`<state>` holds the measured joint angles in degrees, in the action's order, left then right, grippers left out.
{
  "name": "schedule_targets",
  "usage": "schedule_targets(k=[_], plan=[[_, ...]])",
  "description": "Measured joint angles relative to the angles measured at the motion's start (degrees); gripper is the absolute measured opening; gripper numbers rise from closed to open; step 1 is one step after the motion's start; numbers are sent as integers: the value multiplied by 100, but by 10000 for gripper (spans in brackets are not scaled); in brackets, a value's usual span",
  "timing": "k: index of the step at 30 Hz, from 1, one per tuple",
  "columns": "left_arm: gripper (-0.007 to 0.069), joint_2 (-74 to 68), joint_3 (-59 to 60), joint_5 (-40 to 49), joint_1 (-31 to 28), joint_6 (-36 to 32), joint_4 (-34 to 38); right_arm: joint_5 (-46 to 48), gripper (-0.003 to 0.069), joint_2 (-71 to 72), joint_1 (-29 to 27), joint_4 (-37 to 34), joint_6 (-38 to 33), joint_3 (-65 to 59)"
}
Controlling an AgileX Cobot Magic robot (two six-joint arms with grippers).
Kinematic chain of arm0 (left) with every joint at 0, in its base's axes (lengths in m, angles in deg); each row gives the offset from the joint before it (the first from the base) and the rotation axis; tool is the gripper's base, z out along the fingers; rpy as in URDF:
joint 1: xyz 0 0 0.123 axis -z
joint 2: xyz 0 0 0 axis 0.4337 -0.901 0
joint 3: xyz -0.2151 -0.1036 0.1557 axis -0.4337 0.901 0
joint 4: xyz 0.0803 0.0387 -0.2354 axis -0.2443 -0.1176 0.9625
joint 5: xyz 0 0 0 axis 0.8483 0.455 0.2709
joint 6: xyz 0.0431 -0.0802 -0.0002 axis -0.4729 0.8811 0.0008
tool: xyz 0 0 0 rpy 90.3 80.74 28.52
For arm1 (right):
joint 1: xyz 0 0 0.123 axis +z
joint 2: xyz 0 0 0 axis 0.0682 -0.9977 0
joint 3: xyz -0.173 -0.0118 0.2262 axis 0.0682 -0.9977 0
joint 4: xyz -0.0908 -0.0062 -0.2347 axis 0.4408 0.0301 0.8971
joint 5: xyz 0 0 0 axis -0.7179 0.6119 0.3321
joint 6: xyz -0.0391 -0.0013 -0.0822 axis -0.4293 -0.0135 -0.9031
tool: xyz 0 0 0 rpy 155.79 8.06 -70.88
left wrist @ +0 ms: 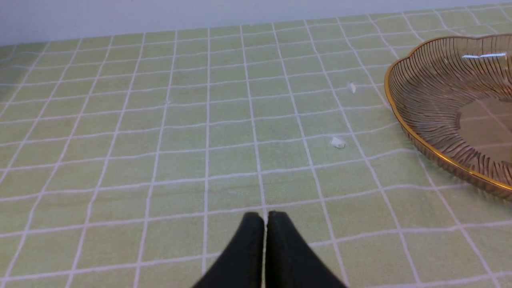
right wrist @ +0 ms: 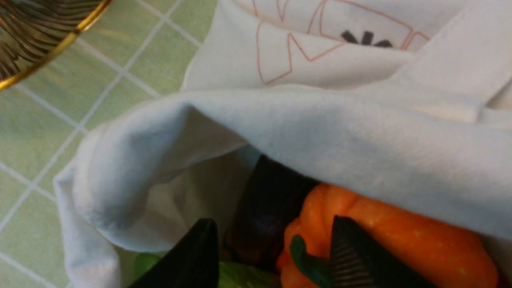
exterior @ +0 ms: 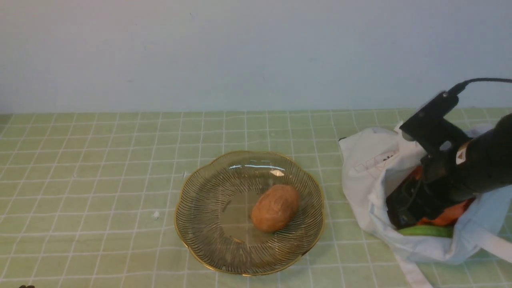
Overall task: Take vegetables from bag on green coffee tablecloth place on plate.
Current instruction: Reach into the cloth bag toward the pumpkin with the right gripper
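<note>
1. Right pincer (right wrist: 275, 224): spread and holding nothing, set inside the mouth of the bag (right wrist: 320, 120) at the right edge of the surface.
2. Pumpkin (right wrist: 384, 236): in the bag, beside 1 finger. It is probably hard, light and smooth. The ribbed body looks a safer hold than the small green stem.
3. Aubergine (right wrist: 264, 200): dark and glossy, between the fingers and touching the pumpkin. It is likely slippery.
4. Cucumber (exterior: 426, 231): lies at the bag's lip.
5. Bag cloth: soft and limp, draped over the vegetables, so it may snag a finger. The print is faint pink outlines and dark strokes, with no legible writing.
6. Plate (exterior: 200, 208): glass, so fragile. It sits mid-surface toward the near edge.
7. Potato (exterior: 276, 207): rests on the plate.
8. Left pincer (left wrist: 264, 218): pressed together and empty, over the green coffee tablecloth (left wrist: 160, 140) toward the left edge.
</note>
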<state>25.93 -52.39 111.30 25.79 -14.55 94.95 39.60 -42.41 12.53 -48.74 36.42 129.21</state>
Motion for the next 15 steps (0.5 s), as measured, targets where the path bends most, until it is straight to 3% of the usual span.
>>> schedule_targets(k=[5, 8, 10, 13, 15], plan=[[-5, 0, 0, 0, 0, 0, 0, -87, 356, -229, 40, 152, 1, 2], [-5, 0, 0, 0, 0, 0, 0, -126, 309, -254, 49, 447, 161, 7], [-5, 0, 0, 0, 0, 0, 0, -136, 237, -254, 49, 676, 390, 9], [-5, 0, 0, 0, 0, 0, 0, -78, 71, -254, 49, 962, 761, 36], [-5, 0, 0, 0, 0, 0, 0, 96, 30, -254, 49, 1023, 892, 107]])
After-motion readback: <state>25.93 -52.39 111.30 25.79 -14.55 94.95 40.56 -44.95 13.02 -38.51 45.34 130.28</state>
